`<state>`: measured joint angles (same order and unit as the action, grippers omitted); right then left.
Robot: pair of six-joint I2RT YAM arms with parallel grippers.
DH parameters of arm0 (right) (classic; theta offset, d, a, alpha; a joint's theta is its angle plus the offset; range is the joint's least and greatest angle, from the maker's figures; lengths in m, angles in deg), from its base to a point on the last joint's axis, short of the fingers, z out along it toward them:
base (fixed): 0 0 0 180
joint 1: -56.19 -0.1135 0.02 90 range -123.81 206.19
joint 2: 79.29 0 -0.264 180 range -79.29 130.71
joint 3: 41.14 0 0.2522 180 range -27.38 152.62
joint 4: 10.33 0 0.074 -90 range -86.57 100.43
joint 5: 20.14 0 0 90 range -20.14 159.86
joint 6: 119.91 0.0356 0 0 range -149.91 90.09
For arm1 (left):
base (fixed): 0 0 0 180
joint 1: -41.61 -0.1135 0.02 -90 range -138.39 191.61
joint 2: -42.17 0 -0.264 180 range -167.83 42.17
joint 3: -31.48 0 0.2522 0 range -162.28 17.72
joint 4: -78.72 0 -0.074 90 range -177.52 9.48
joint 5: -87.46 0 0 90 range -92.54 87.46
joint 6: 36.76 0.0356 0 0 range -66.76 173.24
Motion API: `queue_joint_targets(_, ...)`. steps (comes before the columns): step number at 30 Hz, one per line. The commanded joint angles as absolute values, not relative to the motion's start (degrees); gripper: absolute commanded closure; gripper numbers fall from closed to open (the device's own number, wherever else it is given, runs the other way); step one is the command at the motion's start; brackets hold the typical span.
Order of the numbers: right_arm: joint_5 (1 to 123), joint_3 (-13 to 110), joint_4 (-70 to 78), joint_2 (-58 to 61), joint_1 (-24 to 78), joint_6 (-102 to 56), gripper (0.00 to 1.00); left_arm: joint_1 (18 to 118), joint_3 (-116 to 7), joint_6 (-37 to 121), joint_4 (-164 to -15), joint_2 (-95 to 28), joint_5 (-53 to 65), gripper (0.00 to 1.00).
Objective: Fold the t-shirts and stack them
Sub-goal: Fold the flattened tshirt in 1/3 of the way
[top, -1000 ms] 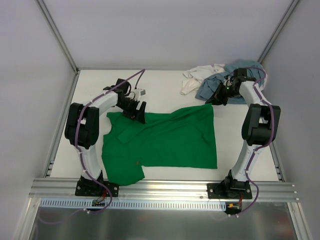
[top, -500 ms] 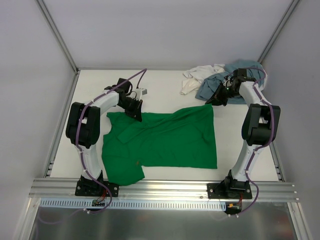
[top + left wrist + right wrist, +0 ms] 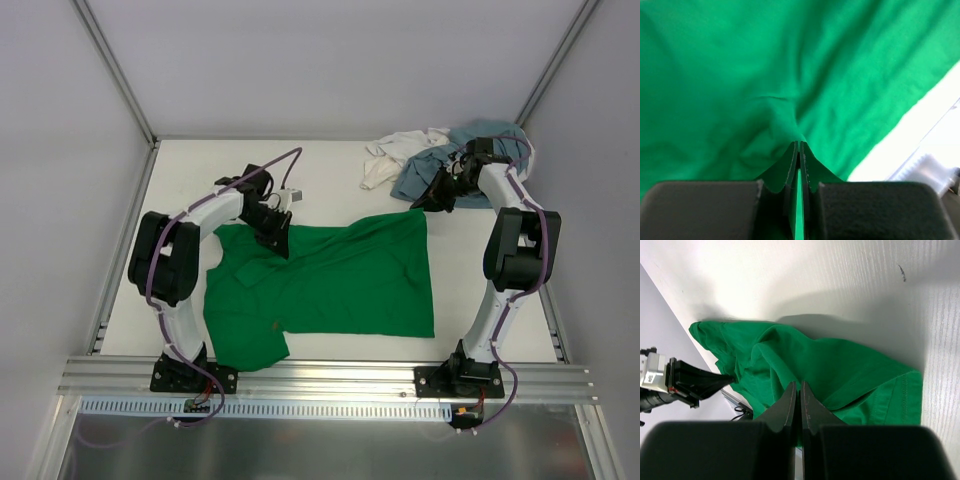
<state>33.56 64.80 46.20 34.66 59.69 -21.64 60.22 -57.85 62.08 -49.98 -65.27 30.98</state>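
green t-shirt [image 3: 340, 280] flat, long axis l-r, hem right — l gripper [image 3: 799, 146] shut above it, empty; r gripper [image 3: 796, 386] clenched

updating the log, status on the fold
Left gripper shut, empty, above green shirt, left part. Right gripper shut, empty, near its corner. Grey-blue shirt, white shirt heaped far right.

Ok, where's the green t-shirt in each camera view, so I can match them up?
Top external: green t-shirt spread flat in the middle of the picture.
Left wrist: fills nearly the whole frame, beneath the shut left pincer.
Right wrist: centre and lower half, on the table.
Shared landmark: the left pincer above the shirt, black at the right wrist view's left edge.
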Motion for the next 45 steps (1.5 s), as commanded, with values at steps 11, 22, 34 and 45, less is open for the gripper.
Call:
queue_joint_targets(11, 32.9, 65.7, 47.1, 31.1, 59.6, -22.7, 0.99, 62.7, -48.3, 55.2, -41.6, -51.4, 39.8, 0.71)
queue_joint_targets(22, 32.2, 65.7, 46.8, 30.6, 59.7, -22.5, 1.00, 62.7, -38.8, 44.9, -52.5, -37.7, 33.6, 0.01)
queue_joint_targets(34, 32.2, 66.4, 46.8, 30.1, 59.7, -22.4, 1.00, 62.7, -39.4, 43.8, -47.5, -33.9, 14.3, 0.01)
queue_joint_targets(45, 32.2, 66.0, 46.9, 30.0, 59.7, -22.6, 1.00, 61.4, -31.9, 40.8, -50.3, -31.1, 11.3, 0.01)
